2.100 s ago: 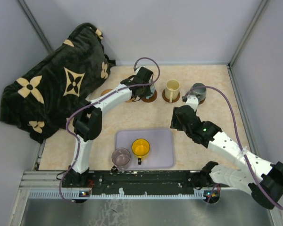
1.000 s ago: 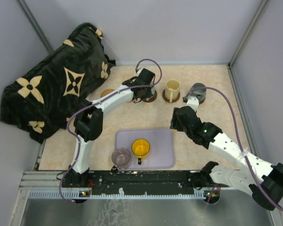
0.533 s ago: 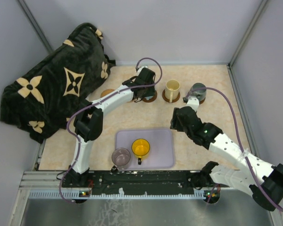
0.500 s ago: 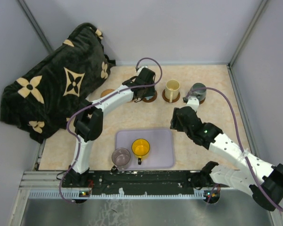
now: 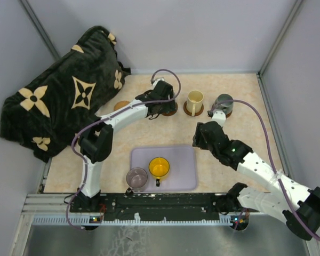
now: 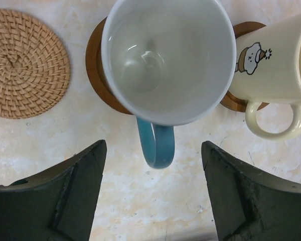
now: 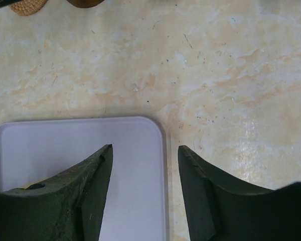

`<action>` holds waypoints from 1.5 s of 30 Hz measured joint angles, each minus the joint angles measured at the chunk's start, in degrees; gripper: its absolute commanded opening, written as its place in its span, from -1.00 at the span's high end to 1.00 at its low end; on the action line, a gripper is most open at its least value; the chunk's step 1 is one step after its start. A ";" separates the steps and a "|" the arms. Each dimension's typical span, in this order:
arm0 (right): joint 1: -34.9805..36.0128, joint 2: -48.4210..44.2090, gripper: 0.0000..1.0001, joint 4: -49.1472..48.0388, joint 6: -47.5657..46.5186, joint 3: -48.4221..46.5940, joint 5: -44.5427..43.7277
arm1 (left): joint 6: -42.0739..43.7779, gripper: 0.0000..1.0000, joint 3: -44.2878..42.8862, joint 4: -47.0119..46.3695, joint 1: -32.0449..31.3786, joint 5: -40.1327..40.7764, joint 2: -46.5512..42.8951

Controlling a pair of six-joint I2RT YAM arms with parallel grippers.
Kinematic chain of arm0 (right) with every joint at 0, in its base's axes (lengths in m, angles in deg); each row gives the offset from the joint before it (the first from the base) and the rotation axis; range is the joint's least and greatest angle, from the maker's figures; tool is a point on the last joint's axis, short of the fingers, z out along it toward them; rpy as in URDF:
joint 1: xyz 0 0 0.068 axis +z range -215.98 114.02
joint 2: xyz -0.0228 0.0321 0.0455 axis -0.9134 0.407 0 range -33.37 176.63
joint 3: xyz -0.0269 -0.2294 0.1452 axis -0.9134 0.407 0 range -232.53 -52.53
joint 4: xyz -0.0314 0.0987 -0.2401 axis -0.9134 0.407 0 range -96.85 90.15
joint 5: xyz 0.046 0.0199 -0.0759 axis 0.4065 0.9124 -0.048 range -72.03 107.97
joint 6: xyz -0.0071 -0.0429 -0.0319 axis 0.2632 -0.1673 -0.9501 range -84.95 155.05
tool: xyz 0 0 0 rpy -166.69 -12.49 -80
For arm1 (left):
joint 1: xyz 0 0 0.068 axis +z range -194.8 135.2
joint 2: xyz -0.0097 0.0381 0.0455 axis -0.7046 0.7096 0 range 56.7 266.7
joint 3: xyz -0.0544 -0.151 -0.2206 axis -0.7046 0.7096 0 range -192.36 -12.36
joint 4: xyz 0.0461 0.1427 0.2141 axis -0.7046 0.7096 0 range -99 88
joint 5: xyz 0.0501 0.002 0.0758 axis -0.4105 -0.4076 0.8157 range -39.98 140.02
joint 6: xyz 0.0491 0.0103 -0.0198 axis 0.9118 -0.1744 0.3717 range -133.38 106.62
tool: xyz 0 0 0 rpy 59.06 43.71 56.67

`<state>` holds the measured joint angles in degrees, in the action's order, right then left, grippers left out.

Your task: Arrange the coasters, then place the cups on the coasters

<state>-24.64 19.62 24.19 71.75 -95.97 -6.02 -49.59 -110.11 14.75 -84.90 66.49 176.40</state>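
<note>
A white cup with a blue handle (image 6: 163, 60) stands on a dark brown coaster (image 6: 98, 75). Its handle points at my left gripper (image 6: 153, 149), which is open; its fingers stand on either side of the handle without touching it. In the top view the left gripper (image 5: 156, 108) covers that cup. A cream cup (image 6: 273, 60) (image 5: 195, 100) and a dark grey-green cup (image 5: 224, 103) sit on coasters further right. A woven tan coaster (image 6: 25, 63) (image 5: 121, 105) lies bare to the left. The yellow cup (image 5: 159, 167) and purple cup (image 5: 137, 178) are at the tray. My right gripper (image 7: 145, 149) (image 5: 198, 143) hangs open and empty.
The lavender tray (image 5: 178, 160) (image 7: 65, 150) lies near the front; my right gripper hovers over its far right corner. A black plush blanket with tan flowers (image 5: 58, 101) fills the back left. Grey walls close in the back and both sides.
My left gripper has opened, let go of the white cup's blue handle, and drawn back a little. The right arm has not moved.
</note>
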 measured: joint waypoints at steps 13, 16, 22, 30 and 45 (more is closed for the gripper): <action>0.02 -0.50 -0.25 -0.20 0.59 0.72 1.09 | 0.11 -0.79 10.64 -3.80 -0.04 -1.81 -13.90; 1.03 -0.50 -0.26 -0.22 0.24 0.72 2.34 | 0.42 -0.79 17.88 -4.66 -0.07 -1.73 -20.06; 6.16 -0.48 -0.22 -0.15 0.37 0.83 4.17 | 1.27 -0.79 33.51 -4.04 -0.20 -0.26 -35.78; 12.07 0.63 -0.21 -2.08 0.70 2.32 5.44 | 2.16 -0.80 47.89 1.57 -1.09 0.26 -60.08; 16.17 9.20 -0.14 -5.35 1.51 1.64 6.51 | -1.57 -0.78 53.44 16.28 -4.33 -10.21 -78.75</action>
<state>-8.47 28.82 18.84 73.26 -94.33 0.49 -51.16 -56.67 31.03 -89.22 56.28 97.65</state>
